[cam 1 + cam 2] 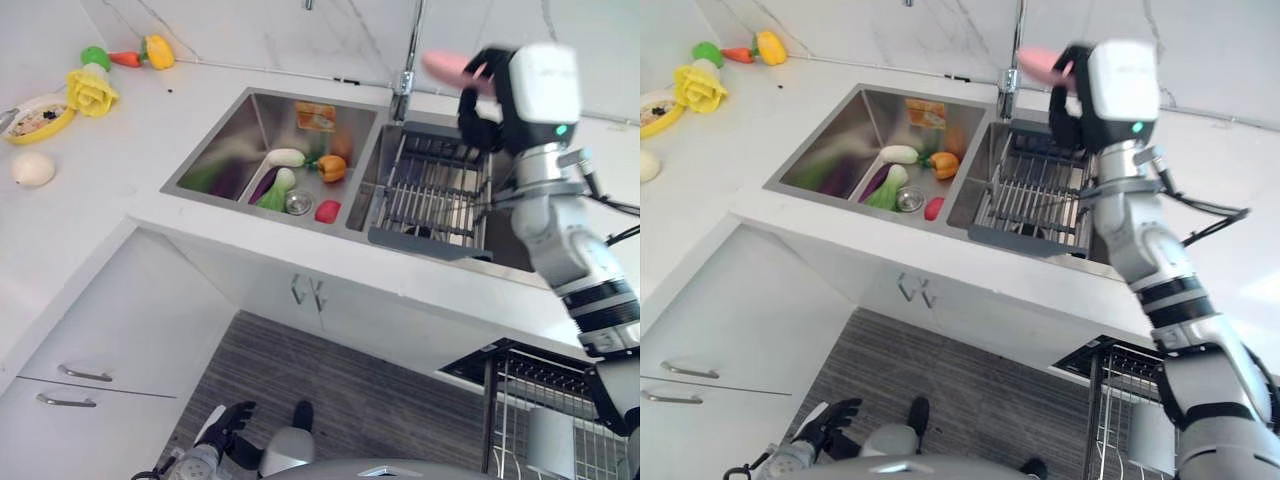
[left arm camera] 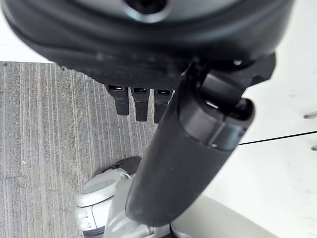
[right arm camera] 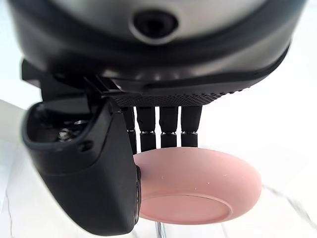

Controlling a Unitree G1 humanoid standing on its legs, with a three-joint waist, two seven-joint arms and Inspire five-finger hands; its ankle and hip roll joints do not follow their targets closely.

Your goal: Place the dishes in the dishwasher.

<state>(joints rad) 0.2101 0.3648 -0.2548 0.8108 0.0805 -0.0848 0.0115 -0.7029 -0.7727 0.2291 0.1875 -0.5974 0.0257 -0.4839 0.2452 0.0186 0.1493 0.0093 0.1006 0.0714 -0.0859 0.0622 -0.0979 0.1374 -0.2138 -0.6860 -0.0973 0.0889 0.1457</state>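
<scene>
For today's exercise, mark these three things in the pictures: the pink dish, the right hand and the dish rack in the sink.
pink dish (image 3: 198, 186), right wrist view, on its rounded side.
right hand (image 1: 482, 100), left eye view, on the dark fingers curled round the dish.
dish rack (image 1: 430, 190), left eye view, on its wire bars.

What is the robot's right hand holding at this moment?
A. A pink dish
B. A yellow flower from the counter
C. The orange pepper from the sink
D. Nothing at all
A: the right hand, raised above the sink rack, has its fingers and thumb pinched on a pink dish beside the tap.
</scene>
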